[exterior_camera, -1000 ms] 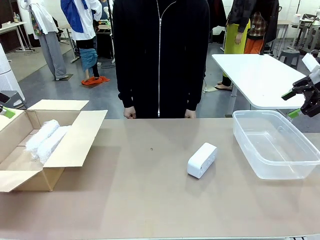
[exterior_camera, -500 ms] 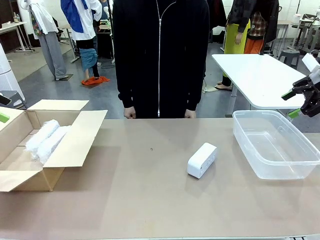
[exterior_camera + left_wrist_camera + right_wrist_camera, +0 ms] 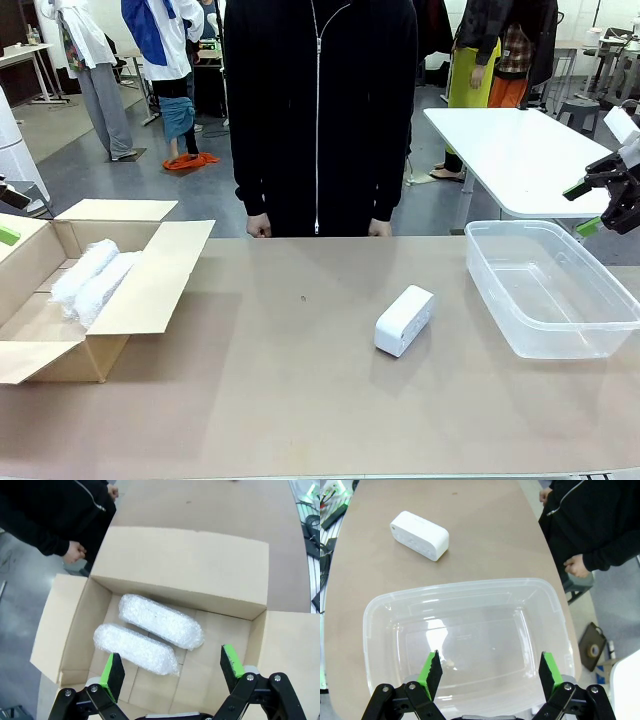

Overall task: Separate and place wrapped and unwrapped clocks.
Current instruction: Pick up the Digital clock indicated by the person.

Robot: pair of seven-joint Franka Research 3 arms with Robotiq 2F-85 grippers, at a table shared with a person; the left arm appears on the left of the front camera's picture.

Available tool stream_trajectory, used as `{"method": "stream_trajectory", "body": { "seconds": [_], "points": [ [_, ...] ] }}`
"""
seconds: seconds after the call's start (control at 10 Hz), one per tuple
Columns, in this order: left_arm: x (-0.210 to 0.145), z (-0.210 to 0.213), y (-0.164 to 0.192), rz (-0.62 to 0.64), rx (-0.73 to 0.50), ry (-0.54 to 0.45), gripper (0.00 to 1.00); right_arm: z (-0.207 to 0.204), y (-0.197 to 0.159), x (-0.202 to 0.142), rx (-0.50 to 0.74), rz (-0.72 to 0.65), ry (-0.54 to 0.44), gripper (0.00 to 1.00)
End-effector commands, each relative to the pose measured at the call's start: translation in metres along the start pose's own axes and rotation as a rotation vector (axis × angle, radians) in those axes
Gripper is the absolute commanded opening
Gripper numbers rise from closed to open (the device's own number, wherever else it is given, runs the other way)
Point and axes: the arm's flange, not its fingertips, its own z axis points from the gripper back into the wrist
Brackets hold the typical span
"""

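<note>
**Both grippers released, bundles in the box, bare clock on the table**

The unwrapped clock [image 3: 405,320] sits on the tan table [image 3: 280,410], a bit right of centre. It's a smooth white block lying flat and slanted, with one end toward the clear plastic bin [image 3: 492,296]. It's near the bin but apart from it, and no gripper or hand is on it.

On the left is an open cardboard box [image 3: 150,285] with its flaps folded out. The two wrapped bundles [image 3: 160,621] lie on its floor, side by side and parallel, crinkly bubble wrap all round. They're very close together, but I can't tell if they touch.

The left gripper [image 3: 171,665] hangs over the box, looking down into it. Its jaws are spread wide, green pads facing each other, gripping nothing.

The bin stands on the right side of the table. The right gripper [image 3: 489,666] is above it, out by the far right corner in the front view. From the wrist it looks down at a slant through the see-through bottom. Its jaws are also spread wide and released, with nothing between the pads.

Farthest back, a person [image 3: 320,110] in a black zip jacket stands at the far edge of the table. Their hands [image 3: 260,226] are down at the table's edge, loosely curled, well apart from the clock, box and bin.
</note>
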Motion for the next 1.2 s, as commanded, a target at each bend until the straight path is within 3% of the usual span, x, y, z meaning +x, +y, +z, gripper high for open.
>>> {"method": "stream_trajectory", "body": {
  "seconds": [0.0, 1.1],
  "points": [
    [-0.0033, 0.0073, 0.0069, -0.028, -0.012, -0.035, 1.00, -0.0018, 0.0002, 0.0001, 0.002, 0.000, 0.000, 1.00],
    [-0.0004, 0.0115, 0.0059, -0.001, -0.014, -0.004, 1.00, -0.0018, 0.0002, 0.0001, 0.002, 0.000, 0.000, 1.00]
  ]
}}
